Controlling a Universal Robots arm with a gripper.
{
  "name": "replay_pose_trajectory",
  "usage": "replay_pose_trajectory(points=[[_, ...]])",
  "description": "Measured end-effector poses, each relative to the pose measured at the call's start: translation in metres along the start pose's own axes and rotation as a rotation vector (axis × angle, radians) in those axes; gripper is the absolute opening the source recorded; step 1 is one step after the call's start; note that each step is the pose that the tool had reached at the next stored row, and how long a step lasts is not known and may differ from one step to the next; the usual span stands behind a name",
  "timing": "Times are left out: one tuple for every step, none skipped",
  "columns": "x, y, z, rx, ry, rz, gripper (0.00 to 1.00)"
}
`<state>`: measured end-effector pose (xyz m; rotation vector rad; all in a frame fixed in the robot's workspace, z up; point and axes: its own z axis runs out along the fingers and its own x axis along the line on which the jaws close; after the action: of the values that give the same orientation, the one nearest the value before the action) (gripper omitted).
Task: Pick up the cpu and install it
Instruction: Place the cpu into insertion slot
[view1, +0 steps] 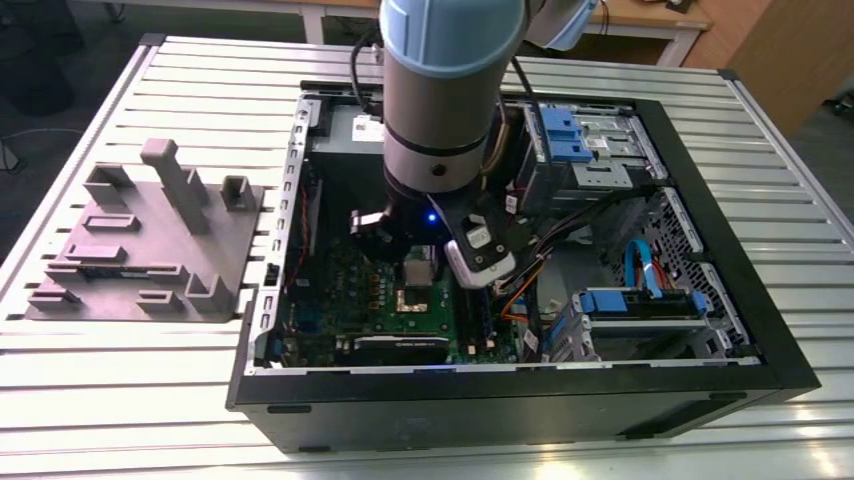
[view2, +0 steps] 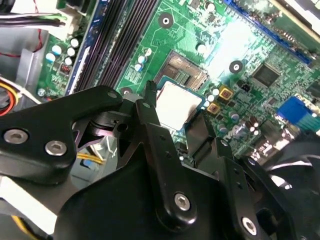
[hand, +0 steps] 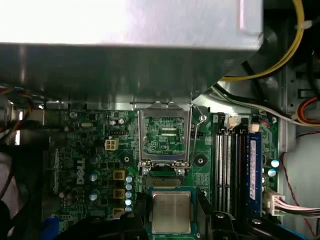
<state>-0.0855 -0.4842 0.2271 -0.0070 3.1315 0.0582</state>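
One small flat silvery-grey square cpu (hand: 171, 212) is pinched in the black claw (hand: 172, 220), held level above the green motherboard (hand: 90, 150) near the open dark socket (hand: 165, 137), likely to seat squarely.

The cpu (hand: 171, 212) has a smooth, silvery metal top with a dull shine and a thin pale rim. The pincer (view2: 175, 107) is matt black, with small shiny metal screws. The motherboard (hand: 90, 150) is glossy green. The socket frame (hand: 142, 135) is bare, shiny metal. The computer case (view1: 534, 410) is matt black metal. The desk (view1: 120, 385) is pale metal with long ridges. The holder block (view1: 134, 250) looks like matt grey plastic. The robot arm (view1: 434, 70) is smooth and softly shiny.
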Motion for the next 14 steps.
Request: replay_pose_trajectory(points=[[0.0003, -0.0002, 0.0018, 0.0000, 0.0000, 0.000, 0.47], [0.0006, -0.0003, 0.0036, 0.0000, 0.0000, 0.000, 0.47], [0.0011, -0.0004, 0.0053, 0.0000, 0.0000, 0.000, 0.47], [0.0015, -0.0005, 0.0071, 0.0001, 0.0000, 0.000, 0.47], [0.0023, -0.0008, 0.0109, 0.0001, 0.0001, 0.001, 0.47], [0.0026, -0.0009, 0.0127, 0.0001, 0.0001, 0.001, 0.47], [0.0030, -0.0010, 0.0146, 0.0000, 0.0000, 0.001, 0.47], [0.0035, -0.0011, 0.0164, 0.0000, 0.0000, 0.002, 0.47], [0.0040, -0.0012, 0.0182, 0.0000, 0.0000, 0.002, 0.47], [0.0044, -0.0015, 0.0200, 0.0001, 0.0000, 0.003, 0.47], [0.0047, -0.0020, 0.0217, 0.0002, 0.0000, 0.003, 0.47], [0.0050, -0.0024, 0.0234, 0.0001, -0.0001, 0.004, 0.47], [0.0052, -0.0028, 0.0249, 0.0001, -0.0001, 0.005, 0.47], [0.0054, -0.0033, 0.0262, 0.0003, -0.0001, 0.006, 0.47]])
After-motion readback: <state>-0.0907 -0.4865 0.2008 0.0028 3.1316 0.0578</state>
